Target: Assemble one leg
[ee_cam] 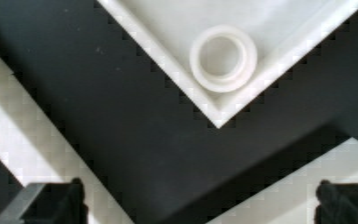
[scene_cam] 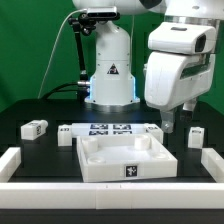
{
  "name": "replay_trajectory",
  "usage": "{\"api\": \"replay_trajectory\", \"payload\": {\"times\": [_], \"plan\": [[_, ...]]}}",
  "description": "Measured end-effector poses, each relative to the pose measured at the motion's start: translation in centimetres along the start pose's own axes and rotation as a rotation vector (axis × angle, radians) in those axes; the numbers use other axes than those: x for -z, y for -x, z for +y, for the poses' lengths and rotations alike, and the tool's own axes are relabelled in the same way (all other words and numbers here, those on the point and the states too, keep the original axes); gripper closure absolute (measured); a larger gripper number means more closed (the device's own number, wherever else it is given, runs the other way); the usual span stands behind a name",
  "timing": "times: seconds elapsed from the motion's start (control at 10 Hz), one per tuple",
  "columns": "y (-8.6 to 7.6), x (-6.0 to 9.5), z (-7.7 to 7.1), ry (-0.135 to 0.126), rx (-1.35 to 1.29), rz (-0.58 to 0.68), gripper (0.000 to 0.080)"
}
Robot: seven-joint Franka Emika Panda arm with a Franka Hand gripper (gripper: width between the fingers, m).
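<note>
My gripper (scene_cam: 168,124) hangs open and empty just above the front right corner of the large white tray-like part (scene_cam: 92,160). In the wrist view that corner (ee_cam: 158,25) shows as a white wedge with a round ring socket (ee_cam: 220,55), and my two dark fingertips (ee_cam: 44,206) stand far apart with black table and parts of the low white walls between them. Small white legs with tags lie on the table: one at the exterior view's far left (scene_cam: 35,127), one beside it (scene_cam: 66,133), one to the right of my gripper (scene_cam: 197,133). None is held.
The marker board (scene_cam: 108,129) lies behind the tray-like part. Low white walls border the table at the exterior view's left (scene_cam: 10,160), right (scene_cam: 214,165) and front. The arm's base (scene_cam: 110,75) stands at the back.
</note>
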State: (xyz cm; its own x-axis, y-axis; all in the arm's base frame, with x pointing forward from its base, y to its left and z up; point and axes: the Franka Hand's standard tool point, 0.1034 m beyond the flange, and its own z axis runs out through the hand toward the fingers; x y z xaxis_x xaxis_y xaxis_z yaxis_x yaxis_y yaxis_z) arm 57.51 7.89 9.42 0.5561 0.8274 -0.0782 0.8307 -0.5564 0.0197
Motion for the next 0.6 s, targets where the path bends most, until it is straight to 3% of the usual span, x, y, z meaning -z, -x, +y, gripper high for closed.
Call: {"api": "replay_trajectory", "payload": {"times": [0.4,0.5,0.6], "plan": [[-0.03,0.01,0.00,0.000,0.000,0.001,0.0150],[-0.02,-0.07,-0.02,0.005,0.013,0.008,0.0150],[0.40,-0.52,-0.34,0.029,0.077,0.043,0.0150]]}}
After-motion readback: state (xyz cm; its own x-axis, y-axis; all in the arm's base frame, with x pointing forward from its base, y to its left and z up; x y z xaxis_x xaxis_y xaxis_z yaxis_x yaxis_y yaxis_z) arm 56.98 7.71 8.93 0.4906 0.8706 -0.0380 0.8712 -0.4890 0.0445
